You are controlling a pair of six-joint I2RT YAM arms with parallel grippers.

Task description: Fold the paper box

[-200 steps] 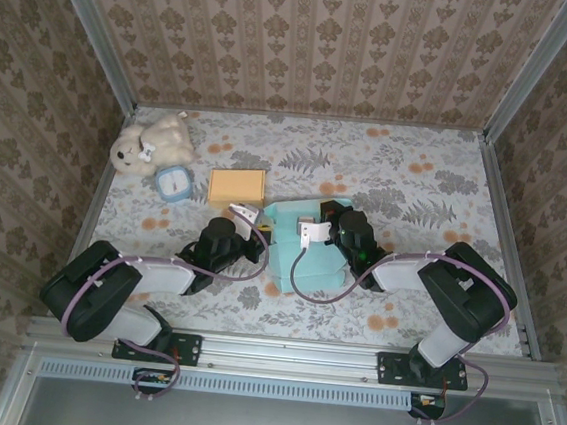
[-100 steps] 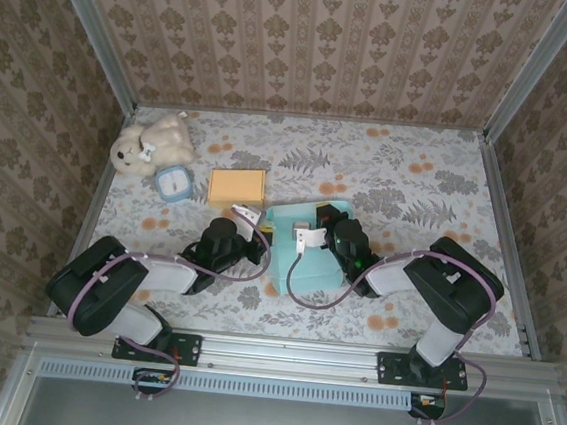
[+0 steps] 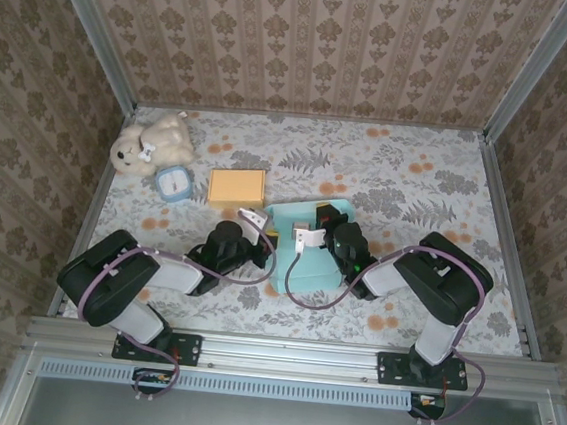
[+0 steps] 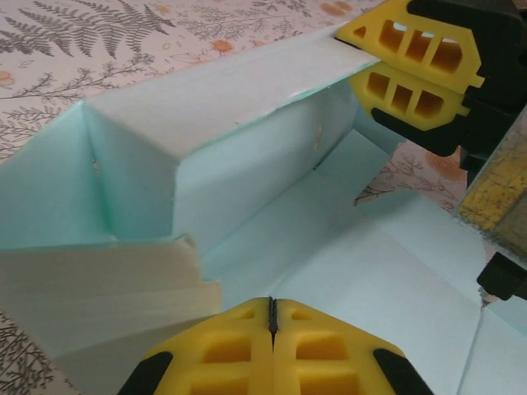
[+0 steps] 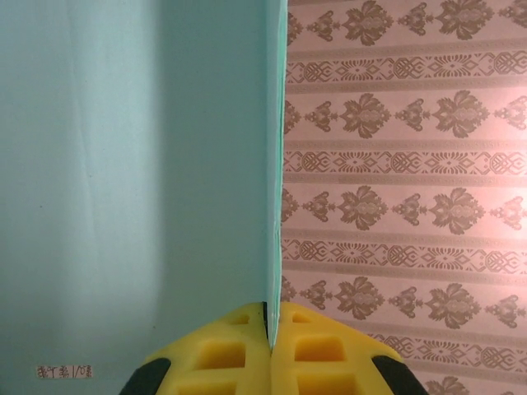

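Floral desk (image 3: 398, 173): pale turquoise paper box (image 3: 310, 267) lies btwn arms, right pincer (image 5: 269, 317) clamped on its upright wall, left pincer (image 4: 272, 309) shut at opp. edge.

Found matt, smooth card on the pale turquoise paper box (image 4: 247, 164), creased crisply along the folds. Saw dull moulded plastic, cut through with open cells, in the yellow pads (image 4: 329, 362) of the left gripper (image 4: 271, 306). Noted glossy black plastic on the rounded arm shells (image 3: 106, 278), brushed metal on the silver frame rails (image 3: 290, 352), soft plush on the cream teddy bear (image 3: 154, 145), and a matt finish on the floral printed table cover (image 3: 388, 172).
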